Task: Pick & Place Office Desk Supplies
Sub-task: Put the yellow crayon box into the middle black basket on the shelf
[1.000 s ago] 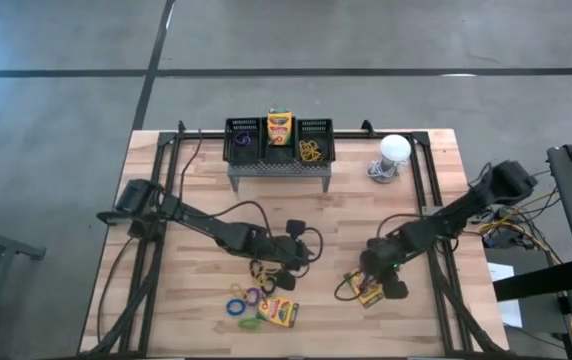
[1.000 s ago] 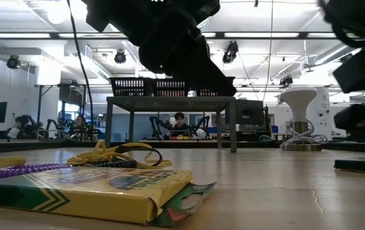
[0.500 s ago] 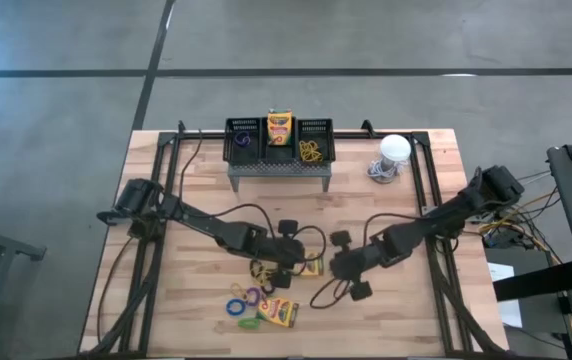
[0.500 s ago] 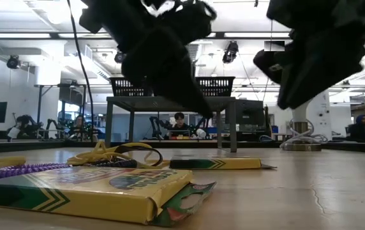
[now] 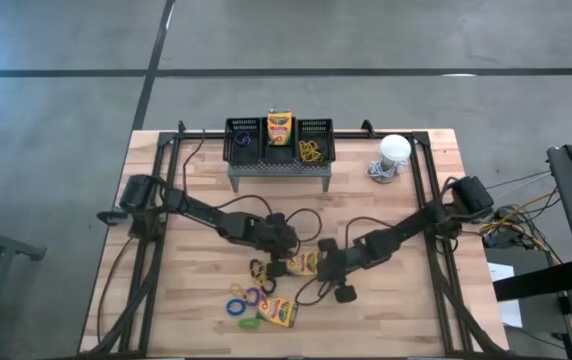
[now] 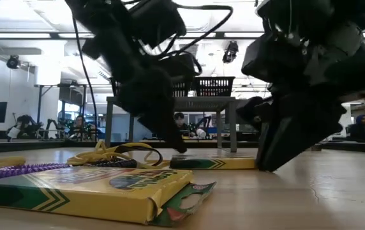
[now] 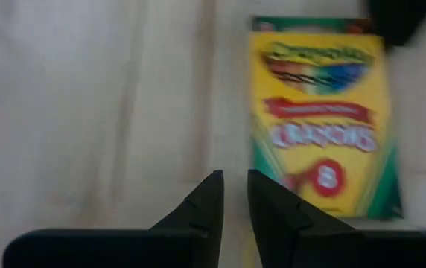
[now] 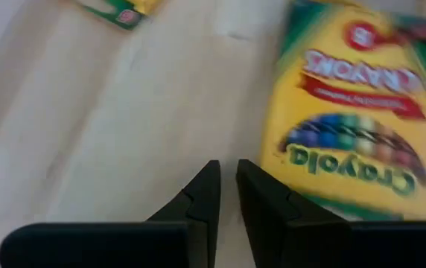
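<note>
Crayon box [image 5: 304, 263] is lying flat mid-counter [image 5: 396, 310], between both end effectors. Left end effector [image 5: 278, 262] is sitting just beside its left edge, fingers nearly closed, gripping nothing. Right end effector [image 5: 328, 268] is sitting just beside its right edge, fingers also nearly closed and empty. Second crayon box [image 5: 278, 312] is lying nearer the front edge beside coloured elastic loops [image 5: 243, 300]. Three mesh bins [image 5: 279, 137] are sitting on the grey stand [image 5: 278, 170].

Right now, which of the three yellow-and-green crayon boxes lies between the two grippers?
The flat yellow-and-green crayon box at mid-table, flanked by the left gripper and right gripper. Another lies nearer the front edge; the third stands in the middle black mesh bin.
</note>
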Controlling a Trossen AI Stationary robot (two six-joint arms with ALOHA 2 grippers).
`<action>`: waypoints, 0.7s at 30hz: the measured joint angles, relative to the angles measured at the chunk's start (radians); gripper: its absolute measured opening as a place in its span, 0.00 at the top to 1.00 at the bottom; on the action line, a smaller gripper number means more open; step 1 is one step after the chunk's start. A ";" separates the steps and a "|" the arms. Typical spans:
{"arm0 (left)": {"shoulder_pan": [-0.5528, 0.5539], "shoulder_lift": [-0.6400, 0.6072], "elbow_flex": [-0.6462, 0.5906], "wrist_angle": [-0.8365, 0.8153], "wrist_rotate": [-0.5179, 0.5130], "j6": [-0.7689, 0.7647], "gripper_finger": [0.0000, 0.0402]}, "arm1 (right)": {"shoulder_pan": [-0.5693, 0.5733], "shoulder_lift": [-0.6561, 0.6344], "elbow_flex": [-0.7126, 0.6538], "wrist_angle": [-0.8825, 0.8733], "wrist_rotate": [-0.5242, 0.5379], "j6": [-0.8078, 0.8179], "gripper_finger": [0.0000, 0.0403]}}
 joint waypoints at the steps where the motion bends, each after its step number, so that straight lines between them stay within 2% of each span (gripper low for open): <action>1: 0.001 0.000 -0.022 0.030 0.014 -0.010 0.83 | -0.008 -0.010 -0.001 -0.019 0.022 0.010 0.88; 7: 0.000 -0.006 -0.074 0.134 0.140 -0.008 0.83 | -0.037 -0.131 -0.006 -0.187 0.281 0.035 0.88; 9: -0.003 -0.013 -0.074 0.126 0.142 -0.003 0.83 | -0.034 -0.183 -0.007 -0.218 0.319 0.052 0.88; 15: -0.010 -0.074 -0.065 0.110 0.071 0.008 0.83 | -0.066 -0.266 -0.054 -0.190 0.311 0.139 0.86; 21: -0.051 -0.068 -0.067 0.155 0.140 0.059 0.85 | -0.194 -0.246 -0.176 0.125 0.088 0.158 0.69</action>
